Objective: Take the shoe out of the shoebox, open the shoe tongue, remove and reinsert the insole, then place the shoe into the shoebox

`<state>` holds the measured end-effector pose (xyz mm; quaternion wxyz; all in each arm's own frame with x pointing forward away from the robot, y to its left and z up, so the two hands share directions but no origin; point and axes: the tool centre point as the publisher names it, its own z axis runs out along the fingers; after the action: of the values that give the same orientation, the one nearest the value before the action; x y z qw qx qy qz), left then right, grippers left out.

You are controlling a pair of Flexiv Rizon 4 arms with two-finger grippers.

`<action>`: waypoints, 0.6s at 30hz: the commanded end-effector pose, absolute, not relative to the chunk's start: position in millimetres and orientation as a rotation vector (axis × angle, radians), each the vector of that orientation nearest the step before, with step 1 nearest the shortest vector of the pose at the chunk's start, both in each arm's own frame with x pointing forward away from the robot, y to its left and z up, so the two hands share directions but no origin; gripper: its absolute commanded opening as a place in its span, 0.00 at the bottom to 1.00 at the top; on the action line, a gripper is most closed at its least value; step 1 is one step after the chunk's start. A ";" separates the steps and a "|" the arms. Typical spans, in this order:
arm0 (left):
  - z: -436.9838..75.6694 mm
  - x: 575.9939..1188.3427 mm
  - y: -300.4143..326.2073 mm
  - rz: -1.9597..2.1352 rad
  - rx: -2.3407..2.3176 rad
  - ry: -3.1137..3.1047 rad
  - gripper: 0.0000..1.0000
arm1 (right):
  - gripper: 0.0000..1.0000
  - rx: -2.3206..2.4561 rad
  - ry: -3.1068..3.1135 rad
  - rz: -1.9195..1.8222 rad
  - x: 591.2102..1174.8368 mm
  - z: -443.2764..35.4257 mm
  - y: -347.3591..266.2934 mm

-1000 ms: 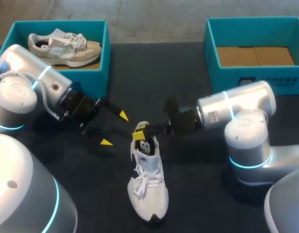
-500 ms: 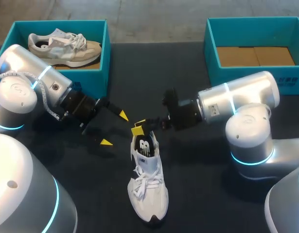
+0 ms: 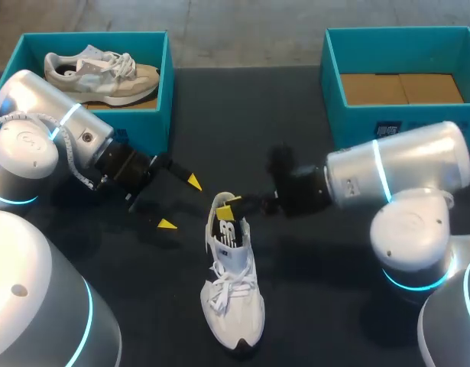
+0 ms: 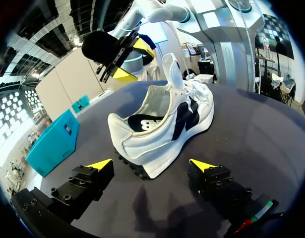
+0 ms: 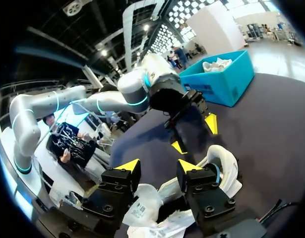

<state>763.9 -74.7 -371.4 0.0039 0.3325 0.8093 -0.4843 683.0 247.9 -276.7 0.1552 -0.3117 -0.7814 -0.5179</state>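
The white sneaker (image 3: 233, 298) lies on its sole on the black table (image 3: 311, 306), outside both boxes, with its toe toward the robot and its heel toward the far side. Its tongue (image 4: 169, 69) stands up from the laces, and the dark insole (image 4: 142, 124) shows in the open collar.

The right gripper (image 3: 228, 206) hangs just over the sneaker's heel opening. Its arm's dark wrist reaches in from the sneaker's right, so it blocks the way into the collar from above. Its fingers stand moderately apart. In the right wrist view white parts of the sneaker lie below and between them, but nothing looks pinched.

The left gripper (image 3: 181, 203) sits low beside the sneaker's heel on the left, just apart from it and aimed at it. Its fingers are spread wide and hold nothing. In the left wrist view the heel lies straight ahead of that gap, with only a strip of bare table before it.

Beyond the sneaker's heel and well to its left stands a teal shoebox (image 3: 167, 92) holding a beige sneaker (image 3: 105, 73) — the left arm lies between that box and the white sneaker. Well to the sneaker's right, on the far side, stands a second teal shoebox (image 3: 372, 118) showing its brown cardboard floor, and the right arm's silver body crosses in front of it.
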 end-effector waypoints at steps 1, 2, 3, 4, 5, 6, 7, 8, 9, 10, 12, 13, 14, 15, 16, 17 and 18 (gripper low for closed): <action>-371.3 764.2 -74.4 -1.516 1.044 2.537 1.00 | 0.48 -0.967 -2.278 -1.462 668.8 -267.4 229.1; -371.3 764.2 -74.4 -1.516 1.044 2.537 1.00 | 0.48 -0.981 -2.280 -1.458 667.2 -266.2 227.9; -371.3 764.2 -74.4 -1.516 1.044 2.537 1.00 | 0.49 -1.004 -2.288 -1.445 665.9 -264.6 225.5; -371.3 764.2 -74.4 -1.516 1.044 2.537 1.00 | 0.49 -1.018 -2.296 -1.431 665.4 -264.0 223.9; -371.3 764.2 -74.4 -1.516 1.044 2.537 1.00 | 0.50 -1.044 -2.309 -1.405 664.8 -262.8 222.0; -371.3 764.2 -74.4 -1.516 1.044 2.537 1.00 | 0.54 -1.086 -2.329 -1.361 664.0 -260.6 219.9; -371.3 764.2 -74.4 -1.516 1.044 2.537 1.00 | 0.53 -1.108 -2.347 -1.330 663.3 -258.4 218.7; -371.3 764.2 -74.4 -1.516 1.044 2.537 1.00 | 0.53 -1.122 -2.356 -1.314 662.9 -256.9 218.4; -371.3 764.2 -74.4 -1.516 1.044 2.537 1.00 | 0.51 -1.153 -2.373 -1.287 661.7 -253.5 217.4; -371.3 764.2 -74.4 -1.516 1.044 2.537 1.00 | 0.50 -1.162 -2.382 -1.276 660.9 -251.8 217.2; -371.3 764.2 -74.4 -1.516 1.044 2.537 1.00 | 0.48 -1.214 -2.405 -1.222 659.0 -248.6 215.9; -371.3 764.2 -74.4 -1.516 1.044 2.537 1.00 | 0.47 -1.226 -2.409 -1.211 658.6 -248.1 215.5; -371.3 764.2 -74.4 -1.516 1.044 2.537 1.00 | 0.46 -1.246 -2.419 -1.185 658.0 -247.4 215.1; -371.3 764.2 -74.4 -1.516 1.044 2.537 1.00 | 0.44 -1.267 -2.428 -1.160 657.4 -246.8 215.0; -371.3 764.2 -74.4 -1.516 1.044 2.537 1.00 | 0.42 -1.287 -2.439 -1.136 656.4 -245.4 216.1; -371.3 764.2 -74.4 -1.516 1.044 2.537 1.00 | 0.39 -1.302 -2.446 -1.116 655.9 -244.3 217.1; -371.3 764.2 -74.4 -1.516 1.044 2.537 1.00 | 0.37 -1.333 -2.457 -1.091 655.5 -243.3 217.6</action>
<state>763.9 -74.7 -371.3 0.0039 0.3325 0.8093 -0.4843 655.7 214.2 -252.9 0.1433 -0.3967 -0.7901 -0.4449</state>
